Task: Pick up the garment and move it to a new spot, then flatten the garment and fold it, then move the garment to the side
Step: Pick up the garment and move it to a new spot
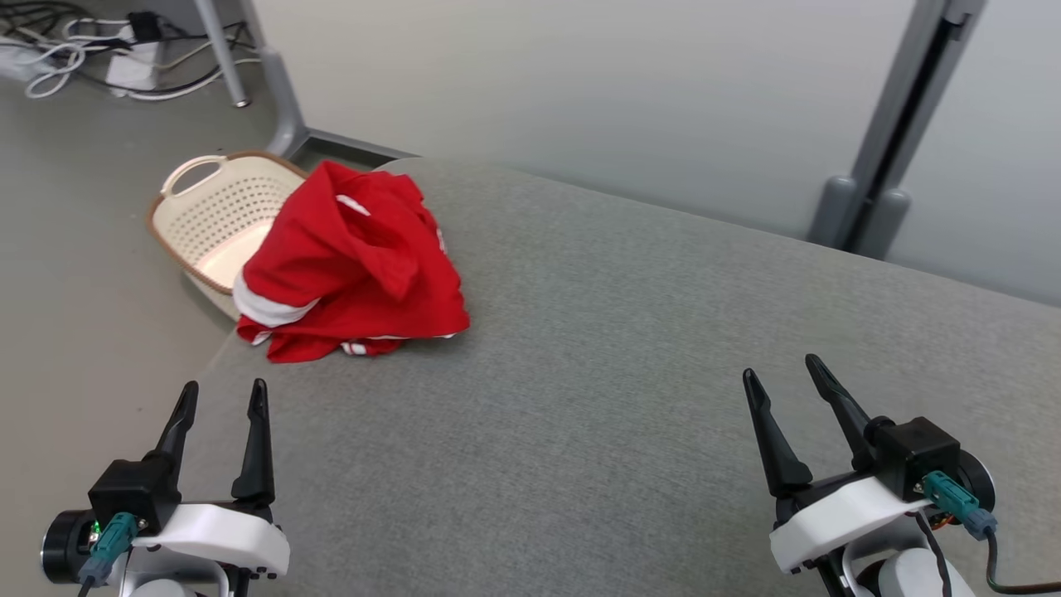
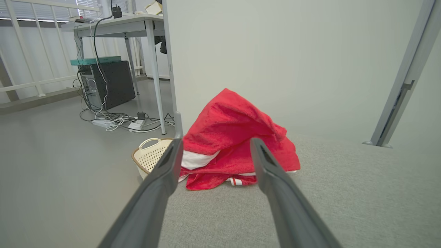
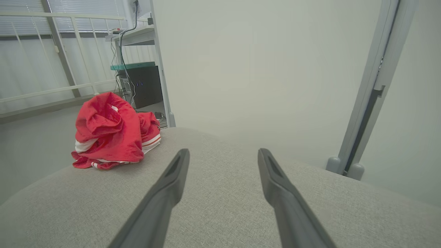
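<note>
Lying crumpled on the counter (image 1: 622,332) at its far left corner, the garment (image 1: 356,265) awaits pickup, left gripper (image 1: 225,385) and right gripper (image 1: 780,366) empty, jaws wide; every step remains.

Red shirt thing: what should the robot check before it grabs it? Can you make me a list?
1. Left pincer open: ok.
2. Right pincer open: ok.
3. Both pincers empty and apart from the red garment: ok.
4. Garment in plain sight, crumpled in a heap near the left edge of the grey surface: ok.
5. Bare grey surface to the heap's right to lay it on: ok.
6. Garment free of the basket beside that edge: cannot tell.
</note>
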